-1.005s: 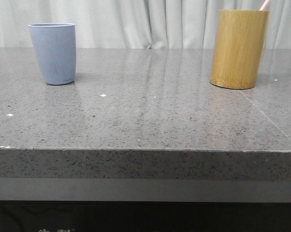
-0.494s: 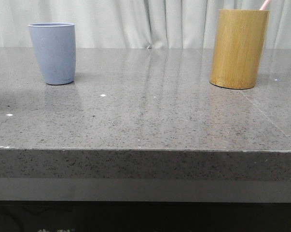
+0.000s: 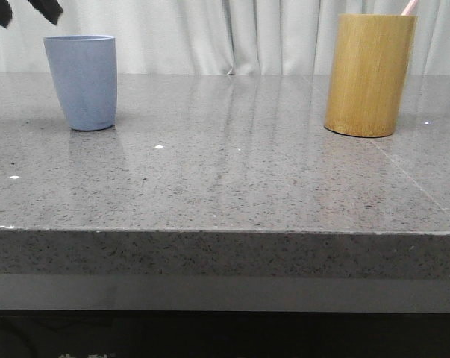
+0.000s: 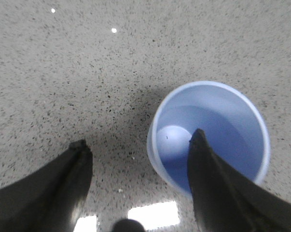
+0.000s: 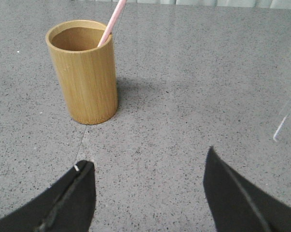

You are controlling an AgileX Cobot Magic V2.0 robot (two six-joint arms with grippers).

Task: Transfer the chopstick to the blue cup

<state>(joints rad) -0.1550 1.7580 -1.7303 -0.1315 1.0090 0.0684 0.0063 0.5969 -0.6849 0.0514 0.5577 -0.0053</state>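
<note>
The chopstick [image 5: 112,21] leans in the bamboo holder [image 5: 83,72], its lower part hidden and its tip cut off. The left hand [image 4: 138,145] hangs spread above the blue cup [image 4: 210,130], one finger [image 4: 205,159] covering part of the rim. The right hand [image 5: 147,166] is spread, empty, near the holder.

- Left gripper [image 4: 138,145] — jaws spread wide, nothing between them, pointing down at the worktop [image 4: 63,72] from above.
- In the front view its two dark fingertips [image 3: 49,9] show at the top left corner, raised well above the worktop.
- Right gripper [image 5: 147,169] — jaws also spread wide and empty, held above the worktop and angled forward over it.
</note>
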